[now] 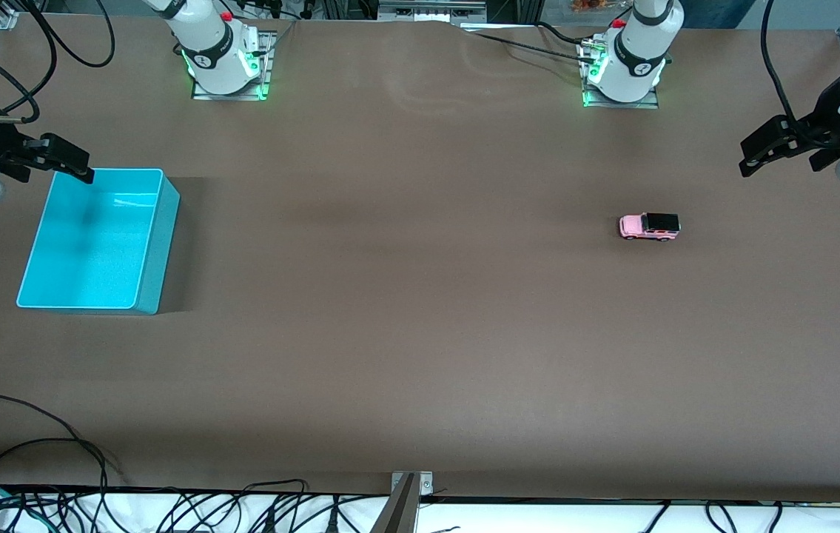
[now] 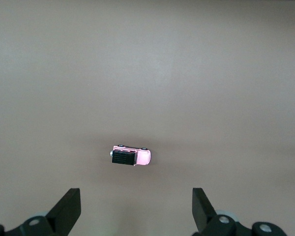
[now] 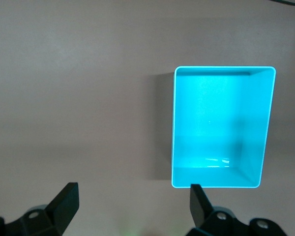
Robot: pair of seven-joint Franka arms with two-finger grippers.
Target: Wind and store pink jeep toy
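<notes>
1 pink jeep toy (image 1: 649, 226) on the counter (image 1: 420, 333), toward left arm's end. 1 turquoise bin (image 1: 157, 244). Left pincer (image 1: 764, 157) and right pincer (image 1: 72, 164): 2, both wide open, empty, waiting aloft. No legible writing.

No legible text, label, brand or number appears anywhere; the small dark marks on the two arm bases (image 1: 223, 55) cannot be read.

A brown counter (image 1: 420, 333) carries two things, well apart: a turquoise bin (image 1: 157, 252) toward the right arm's end, and a pink jeep toy (image 1: 649, 226) on its wheels toward the left arm's end.
</notes>
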